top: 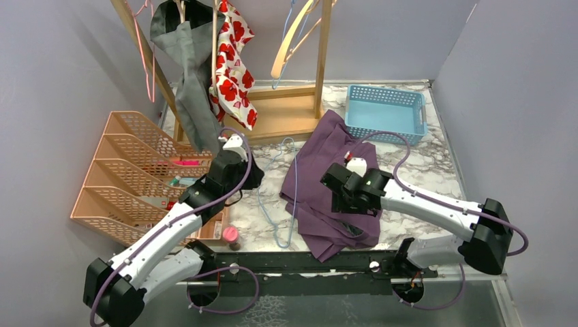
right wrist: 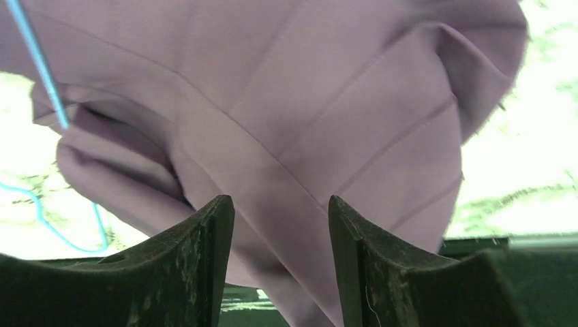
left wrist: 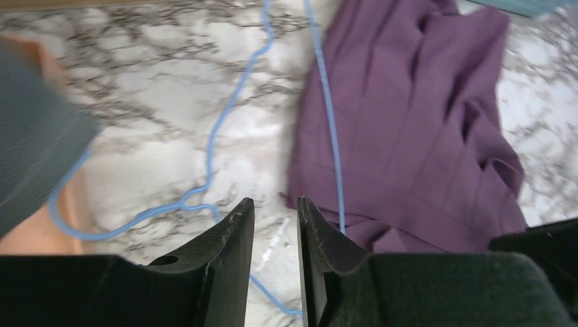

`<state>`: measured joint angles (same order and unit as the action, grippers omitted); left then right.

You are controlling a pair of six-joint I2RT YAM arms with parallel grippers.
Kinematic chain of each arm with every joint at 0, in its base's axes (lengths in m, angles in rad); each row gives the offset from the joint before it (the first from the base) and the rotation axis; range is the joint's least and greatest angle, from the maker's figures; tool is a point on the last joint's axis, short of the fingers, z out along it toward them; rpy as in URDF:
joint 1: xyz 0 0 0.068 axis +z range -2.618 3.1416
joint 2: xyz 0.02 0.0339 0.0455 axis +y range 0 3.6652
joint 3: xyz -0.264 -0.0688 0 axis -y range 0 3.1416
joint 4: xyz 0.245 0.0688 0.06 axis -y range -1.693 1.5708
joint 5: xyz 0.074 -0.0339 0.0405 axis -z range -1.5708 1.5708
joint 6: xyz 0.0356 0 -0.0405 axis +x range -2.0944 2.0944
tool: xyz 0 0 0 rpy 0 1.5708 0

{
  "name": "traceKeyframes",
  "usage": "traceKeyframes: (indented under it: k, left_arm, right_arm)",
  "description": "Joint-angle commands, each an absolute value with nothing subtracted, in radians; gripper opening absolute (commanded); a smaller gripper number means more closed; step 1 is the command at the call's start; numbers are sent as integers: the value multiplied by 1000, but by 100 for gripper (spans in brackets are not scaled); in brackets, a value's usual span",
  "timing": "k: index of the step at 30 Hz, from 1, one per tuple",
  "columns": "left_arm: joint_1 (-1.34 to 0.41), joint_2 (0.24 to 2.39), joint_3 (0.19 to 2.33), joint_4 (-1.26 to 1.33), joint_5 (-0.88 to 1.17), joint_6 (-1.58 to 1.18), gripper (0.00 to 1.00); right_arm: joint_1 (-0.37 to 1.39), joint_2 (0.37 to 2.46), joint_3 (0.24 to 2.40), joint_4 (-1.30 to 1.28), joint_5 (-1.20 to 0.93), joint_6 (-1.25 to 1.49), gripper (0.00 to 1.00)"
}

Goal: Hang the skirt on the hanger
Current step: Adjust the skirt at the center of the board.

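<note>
Top external view shows us the purple skirt [top: 327,184] crumpled on the surface [top: 416,167], with the blue hanger [left wrist: 326,102] lying across its left edge. The left pincer [left wrist: 275,208] and right pincer [right wrist: 281,204] are both released and empty. We judge the hanging not yet done.

Blue basket [top: 382,128] far right, orange file rack [top: 129,158] left, floral cloth [top: 235,75] on wooden stand [top: 286,117].

Mid marble-patterned bench [top: 422,177]: purple fabric skirt [top: 317,157], thin blue wire hanger [left wrist: 329,116] across its left edge; blue plastic basket [top: 385,133] just behind right; orange mesh rack [top: 129,170] far left.
</note>
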<state>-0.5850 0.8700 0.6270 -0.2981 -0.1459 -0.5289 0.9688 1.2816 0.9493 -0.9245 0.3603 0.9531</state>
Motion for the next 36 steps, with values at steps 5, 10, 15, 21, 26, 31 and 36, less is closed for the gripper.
traceKeyframes:
  k: [5, 10, 15, 21, 26, 31, 36]
  left_arm:
    - [-615, 1013, 708, -194, 73, -428, 34]
    - [-668, 1116, 725, -144, 69, -419, 39]
    - [-673, 1222, 719, -147, -30, -449, 60]
    - [-673, 1328, 730, -110, -21, -445, 62]
    - [-673, 1398, 742, -84, 39, -449, 56]
    - [-668, 1455, 763, -146, -136, -493, 44]
    - [-639, 1475, 765, -273, -273, -522, 39]
  right_arm:
    - [969, 1383, 1070, -1394, 430, 1300, 59]
    - [970, 1339, 1082, -1376, 320, 1207, 64]
    - [969, 1236, 1012, -1276, 224, 1113, 68]
    - [969, 1267, 867, -1167, 139, 1083, 65]
    - [959, 1298, 804, -1132, 242, 1106, 42]
    - [803, 1294, 841, -1127, 388, 1080, 3]
    - [627, 1263, 957, -1053, 457, 959, 1]
